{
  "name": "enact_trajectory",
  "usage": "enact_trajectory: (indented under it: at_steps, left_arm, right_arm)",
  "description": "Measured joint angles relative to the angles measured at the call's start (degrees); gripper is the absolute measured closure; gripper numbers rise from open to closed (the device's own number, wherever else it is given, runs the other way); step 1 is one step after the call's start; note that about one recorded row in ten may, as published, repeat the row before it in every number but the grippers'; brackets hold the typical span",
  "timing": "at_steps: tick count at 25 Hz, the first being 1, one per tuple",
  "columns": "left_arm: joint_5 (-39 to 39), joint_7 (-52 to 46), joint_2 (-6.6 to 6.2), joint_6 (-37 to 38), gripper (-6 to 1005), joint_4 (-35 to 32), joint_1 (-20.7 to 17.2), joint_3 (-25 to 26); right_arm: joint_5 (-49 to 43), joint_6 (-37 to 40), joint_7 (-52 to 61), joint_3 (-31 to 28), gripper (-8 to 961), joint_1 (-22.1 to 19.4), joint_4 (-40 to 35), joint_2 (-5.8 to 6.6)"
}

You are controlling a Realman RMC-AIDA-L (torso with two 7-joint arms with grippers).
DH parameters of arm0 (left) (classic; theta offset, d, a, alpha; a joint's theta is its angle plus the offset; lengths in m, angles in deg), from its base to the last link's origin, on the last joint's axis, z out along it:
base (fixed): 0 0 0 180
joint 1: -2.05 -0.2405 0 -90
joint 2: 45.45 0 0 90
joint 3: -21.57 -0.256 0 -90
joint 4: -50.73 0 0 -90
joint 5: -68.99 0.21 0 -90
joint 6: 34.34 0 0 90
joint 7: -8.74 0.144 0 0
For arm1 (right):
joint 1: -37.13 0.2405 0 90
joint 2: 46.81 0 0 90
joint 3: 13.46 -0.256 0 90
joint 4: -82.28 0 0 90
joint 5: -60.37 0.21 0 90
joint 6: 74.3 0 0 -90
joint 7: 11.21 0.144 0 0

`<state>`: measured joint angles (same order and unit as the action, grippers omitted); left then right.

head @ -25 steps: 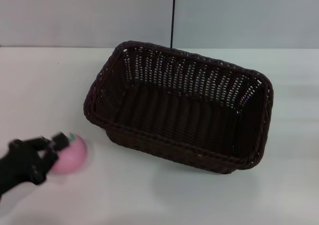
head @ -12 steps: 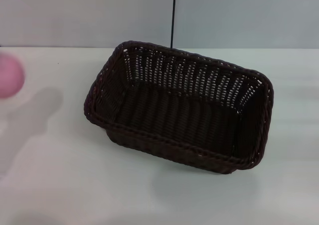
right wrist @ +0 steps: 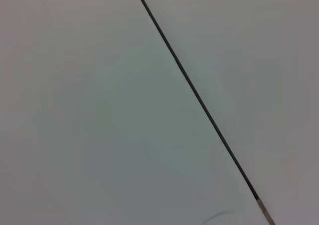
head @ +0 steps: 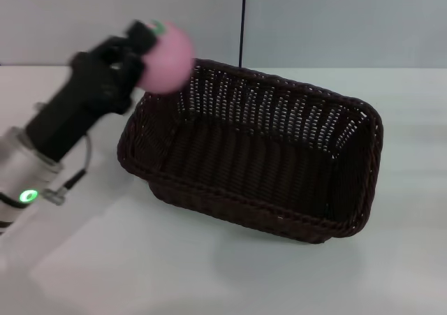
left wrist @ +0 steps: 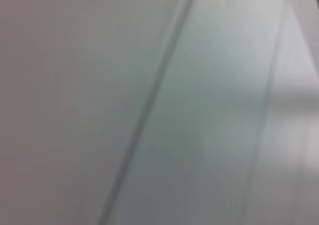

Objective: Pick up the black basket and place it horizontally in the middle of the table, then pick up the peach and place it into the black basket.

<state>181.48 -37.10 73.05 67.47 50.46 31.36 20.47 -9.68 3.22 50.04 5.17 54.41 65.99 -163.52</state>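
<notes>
The black basket (head: 258,151) lies lengthwise across the middle of the white table (head: 105,259), open side up and empty. My left gripper (head: 155,46) is shut on the pink peach (head: 167,56) and holds it in the air above the basket's far left corner. The left arm reaches in from the lower left. The wrist views show only blank wall. My right gripper is out of view.
A thin dark vertical line (head: 242,22) runs down the grey back wall behind the basket; it also shows in the right wrist view (right wrist: 199,100). Bare tabletop lies in front of and to the left of the basket.
My left gripper has lifted the peach from the table at the front left, swung it up past the left edge, and carried it right to above the basket's far left corner.
</notes>
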Motion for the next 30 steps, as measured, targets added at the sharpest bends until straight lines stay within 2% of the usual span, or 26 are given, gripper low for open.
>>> enact_trajectory:
  at_steps: [4,10,15,17,18,23,24,25,26,29,30]
  left_arm:
    - [0.02,0.01,0.06,-2.61,922,0.85,1.12,-2.07]
    - [0.04,0.68,0.16,-5.21,746,2.54,1.55,-2.08]
    - [-0.5,0.71,0.05,-4.35,546,3.23,1.14,-0.97]
    - [-0.52,0.72,0.03,-3.8,394,3.16,0.72,-0.09]
    - [-0.52,0.8,-0.01,-3.13,318,3.06,0.27,0.84]
    - [-0.59,3.36,-0.19,0.96,254,2.77,-3.4,7.21]
    - [-0.6,5.2,-0.2,2.11,242,2.7,-5.81,11.44]
    - [-0.6,5.88,-0.2,2.41,229,2.71,-7.0,13.51]
    - [-0.6,5.88,-0.2,2.41,216,2.71,-7.0,13.51]
    - [-0.61,8.26,-0.31,3.02,191,2.2,-10.45,20.56]
    - [-0.66,10.45,-0.41,3.3,192,1.42,-12.69,25.35]
  right_arm:
    - [0.0,0.0,0.0,0.0,411,-0.08,0.04,0.0]
    - [0.0,0.05,0.03,-0.07,411,0.23,0.04,-0.1]
    - [0.0,0.05,0.04,-0.09,410,0.27,0.04,-0.09]
    - [0.0,0.05,0.04,-0.13,410,0.28,0.04,-0.09]
    - [0.0,0.05,0.04,-0.31,410,0.32,0.04,-0.09]
    - [0.0,0.19,0.04,-1.91,410,0.32,0.02,-0.1]
    - [0.0,0.31,0.04,-2.05,410,0.24,-0.01,-0.13]
    - [0.0,0.47,0.04,-2.19,410,0.1,-0.18,-0.23]
    - [0.0,0.47,0.04,-2.19,410,0.1,-0.18,-0.23]
    - [0.05,0.51,0.04,-3.48,410,0.01,-0.3,-0.57]
    - [0.06,0.53,0.04,-4.07,410,-0.06,-0.36,-0.71]
